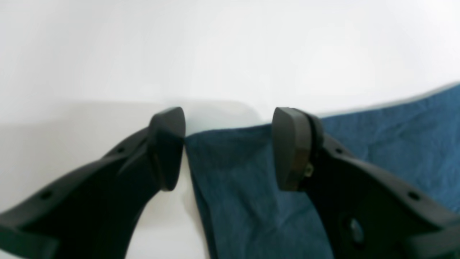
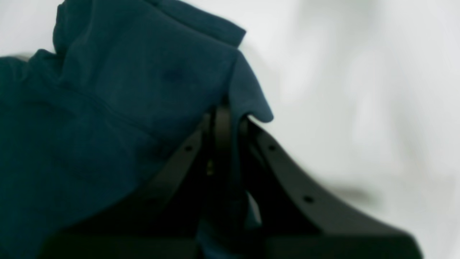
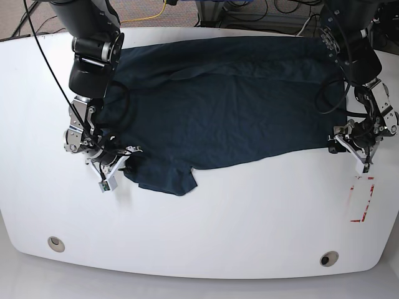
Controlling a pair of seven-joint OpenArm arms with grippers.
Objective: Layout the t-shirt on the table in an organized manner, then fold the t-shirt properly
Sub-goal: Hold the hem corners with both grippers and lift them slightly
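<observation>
The dark navy t-shirt [image 3: 230, 106] lies spread across the far half of the white table [image 3: 218, 230], with some wrinkles. One sleeve hangs forward at the lower left. My right gripper [image 2: 224, 120] is shut on a fold of the t-shirt [image 2: 107, 108] at that sleeve; in the base view it [image 3: 121, 161] sits at the shirt's left front edge. My left gripper [image 1: 229, 147] is open, its fingers either side of a corner of the t-shirt [image 1: 244, 201], low over the table. In the base view it [image 3: 341, 144] is at the shirt's right front corner.
Two round grey grommet holes [image 3: 56, 243] [image 3: 328, 258] sit near the table's front edge. A red tape rectangle [image 3: 361, 199] lies just in front of the left gripper. Cables [image 3: 249, 12] lie on the floor behind the table.
</observation>
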